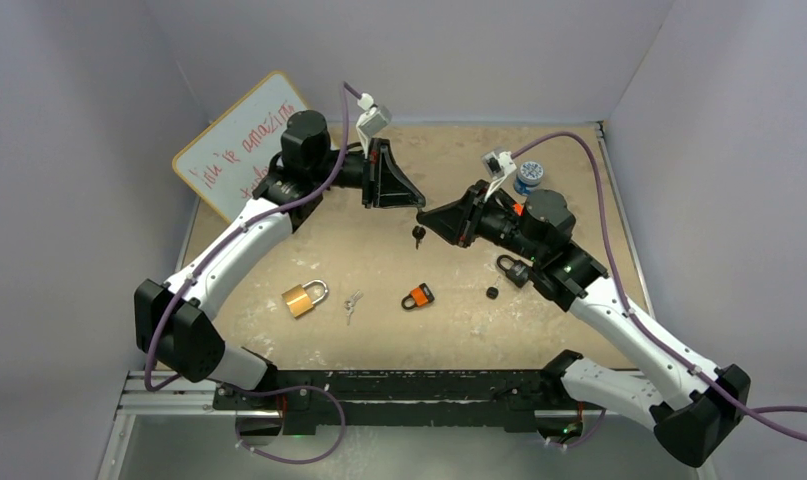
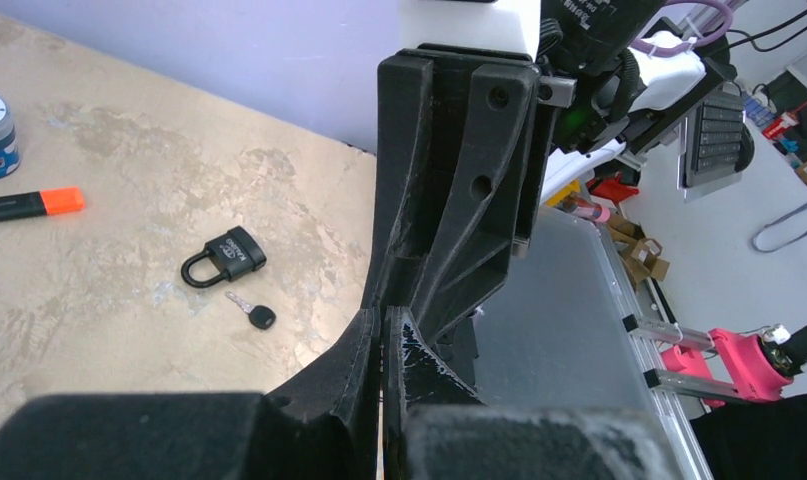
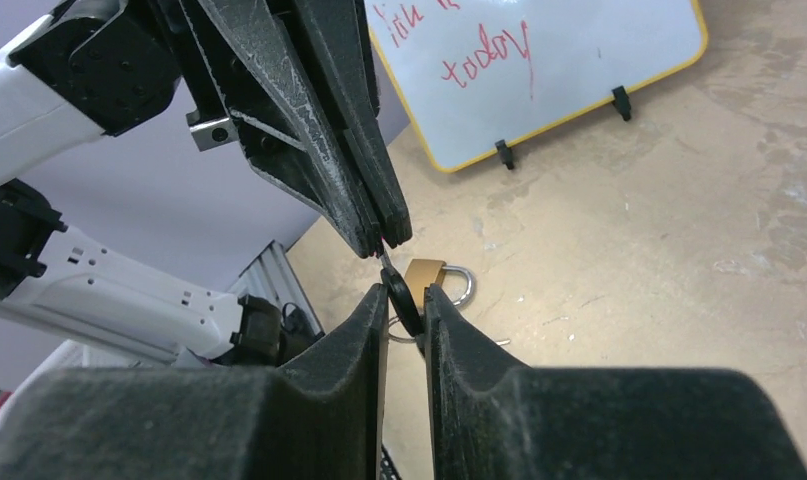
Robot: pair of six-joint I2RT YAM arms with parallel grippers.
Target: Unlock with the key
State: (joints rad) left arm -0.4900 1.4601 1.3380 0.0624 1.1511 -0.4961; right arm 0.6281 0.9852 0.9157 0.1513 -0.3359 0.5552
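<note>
Key [image 1: 417,236] is held in the air between the two arms, over the middle of the table [image 1: 379,268] and well clear of every lock. Left pincer [image 3: 384,238] is seen pressed together on the tip of the metal blade, with the black head pointed toward the right pincer [image 3: 406,292]. That pincer's jaws are set narrowly apart on either side of the head. A sliver of gap is seen on one side, so no firm clamp is shown. The key is judged light, thin and stiff, with a smooth blade liable to pivot or slip under a tip-only pinch. The broad plastic head is judged the better place to be taken, flat faces against the pads, blade left free for the keyhole. Three locks lie on the table: a black padlock [image 1: 509,268], an orange padlock [image 1: 417,297] and a brass padlock [image 1: 304,298]. Which one this key fits cannot be told. A second black-headed key [image 2: 254,313] is noted beside the black padlock, and small silvery keys [image 1: 352,303] near the brass one. No keyhole is visible in any view. The held key is hidden from the left wrist camera by that pincer's own fingers.
</note>
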